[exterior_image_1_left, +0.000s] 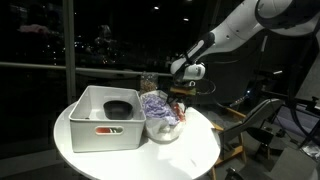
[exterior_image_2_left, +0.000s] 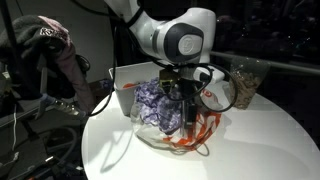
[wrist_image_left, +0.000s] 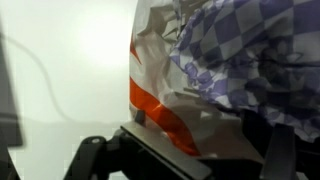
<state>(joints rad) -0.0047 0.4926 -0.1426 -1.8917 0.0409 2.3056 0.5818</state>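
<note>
The gripper (exterior_image_2_left: 186, 118), jaws spread wide and empty, hangs at the edge of the crumpled purple-checked bag (exterior_image_2_left: 152, 103), which sits directly beneath its fingers on the round white table (exterior_image_2_left: 250, 150), touching the white bin (exterior_image_1_left: 85, 125).

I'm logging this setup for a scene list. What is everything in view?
plastic bag: one, clear with an orange stripe, stuffed with purple-and-white checked material, on the table beside the bin
bin: one, white, rectangular, on the table
bowl: one, black, inside the bin
jar: one, clear with brownish contents, on the table behind the bag
table: one, white, round
arm: one, white, reaching in from above
gripper: one, dark, open, lowered right at the bag; whether it touches cannot be told
</note>
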